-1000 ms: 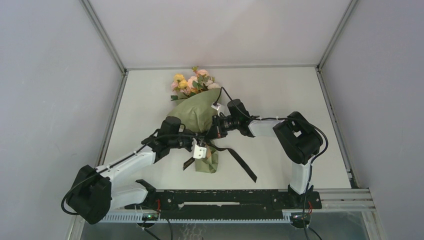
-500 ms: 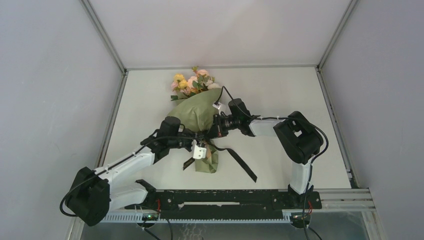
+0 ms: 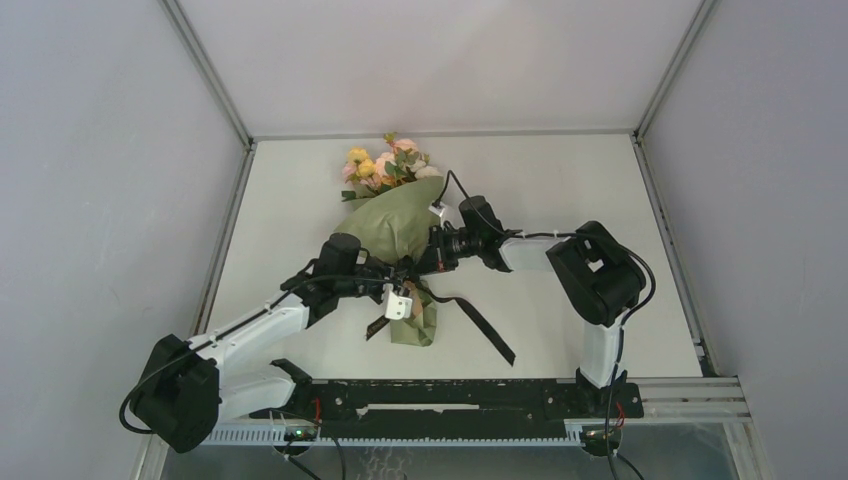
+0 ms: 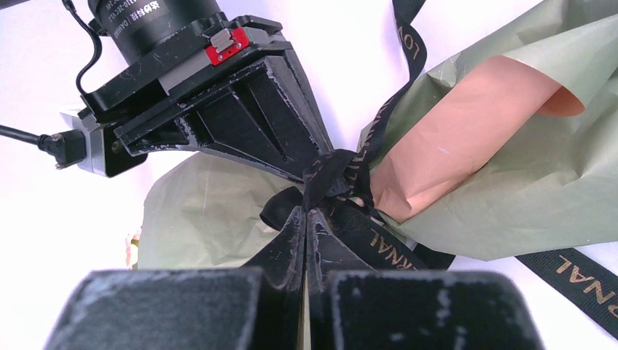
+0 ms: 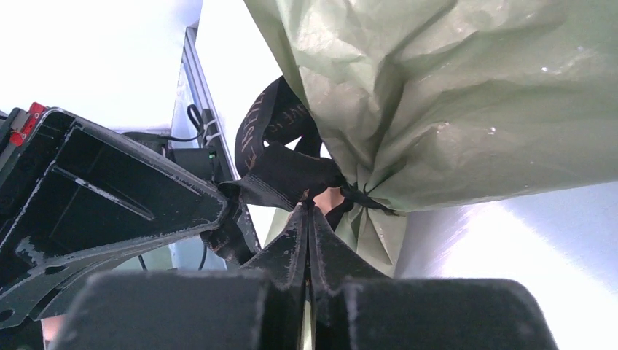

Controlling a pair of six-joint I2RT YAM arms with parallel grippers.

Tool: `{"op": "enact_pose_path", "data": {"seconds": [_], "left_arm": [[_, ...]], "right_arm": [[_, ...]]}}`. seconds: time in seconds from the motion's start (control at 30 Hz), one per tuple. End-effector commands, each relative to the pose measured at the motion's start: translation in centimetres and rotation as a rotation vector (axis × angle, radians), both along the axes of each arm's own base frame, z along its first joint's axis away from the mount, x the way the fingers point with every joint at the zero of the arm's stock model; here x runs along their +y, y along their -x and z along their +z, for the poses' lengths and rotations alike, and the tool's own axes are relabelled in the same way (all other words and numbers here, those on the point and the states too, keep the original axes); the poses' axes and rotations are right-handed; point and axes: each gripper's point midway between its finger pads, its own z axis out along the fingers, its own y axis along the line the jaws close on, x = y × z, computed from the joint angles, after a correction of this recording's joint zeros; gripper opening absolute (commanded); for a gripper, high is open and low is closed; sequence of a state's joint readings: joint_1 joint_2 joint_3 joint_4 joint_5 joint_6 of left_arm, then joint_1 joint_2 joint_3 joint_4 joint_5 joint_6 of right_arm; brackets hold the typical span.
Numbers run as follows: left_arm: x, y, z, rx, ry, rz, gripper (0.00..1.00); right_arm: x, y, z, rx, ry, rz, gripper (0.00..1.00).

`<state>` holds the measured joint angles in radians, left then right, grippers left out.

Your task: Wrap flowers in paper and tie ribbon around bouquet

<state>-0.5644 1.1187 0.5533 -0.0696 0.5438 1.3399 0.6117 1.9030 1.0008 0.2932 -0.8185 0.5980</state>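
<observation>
One bouquet (image 3: 392, 228) of pink and yellow artificial flowers (image 3: 385, 163) in crumpled olive-green paper (image 4: 510, 197) with peach lining, lying mid-table, blooms far, stem end near; one long narrow black ribbon (image 3: 482, 322) with gold lettering, knotted round the neck, tail trailing near-right on white table (image 3: 560, 180); two grippers meeting at the knot; left gripper (image 4: 307, 213) fingers pressed together, pinching ribbon just beside knot; right gripper (image 5: 308, 209) fingers all but closed, thin slit only, tips touching ribbon at knot, grip there unclear.
</observation>
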Motion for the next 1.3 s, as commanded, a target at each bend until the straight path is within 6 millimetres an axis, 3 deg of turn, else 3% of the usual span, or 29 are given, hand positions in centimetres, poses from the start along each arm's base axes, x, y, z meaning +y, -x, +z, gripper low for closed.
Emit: {"op": "enact_pose_path", "data": {"seconds": [0.0, 0.27, 0.47, 0.73, 1.0, 1.03, 1.17, 1.27], "left_arm": [[0.0, -0.2, 0.3, -0.036, 0.007, -0.01, 0.0], [0.4, 1.1, -0.5, -0.004, -0.036, -0.053, 0.0], [0.6, 0.4, -0.6, -0.015, -0.036, -0.025, 0.0], [1.1, 1.0, -1.5, 0.0, -0.064, -0.034, 0.0], [1.1, 1.0, -0.8, -0.001, -0.041, -0.023, 0.01], [1.1, 0.9, -0.5, 0.018, -0.026, 0.0, 0.08], [1.9, 1.8, 1.6, 0.198, 0.042, 0.152, 0.56], [4.0, 1.8, 1.5, 0.311, 0.044, 0.339, 0.65]], "right_arm": [[0.4, -1.5, 1.1, -0.035, -0.038, -0.026, 0.0], [-0.7, -2.4, 1.8, -0.053, -0.014, -0.067, 0.0], [-1.3, -2.0, 2.0, -0.058, 0.023, -0.073, 0.02], [-1.5, -2.2, 2.5, -0.071, 0.028, -0.09, 0.0], [-1.6, -2.4, 3.0, -0.084, 0.03, -0.105, 0.0], [-1.5, -2.4, 2.9, -0.08, 0.031, -0.102, 0.0], [-1.4, -2.1, 2.8, -0.072, 0.029, -0.095, 0.0], [-1.1, -1.9, 2.9, -0.074, 0.026, -0.089, 0.0]]}}
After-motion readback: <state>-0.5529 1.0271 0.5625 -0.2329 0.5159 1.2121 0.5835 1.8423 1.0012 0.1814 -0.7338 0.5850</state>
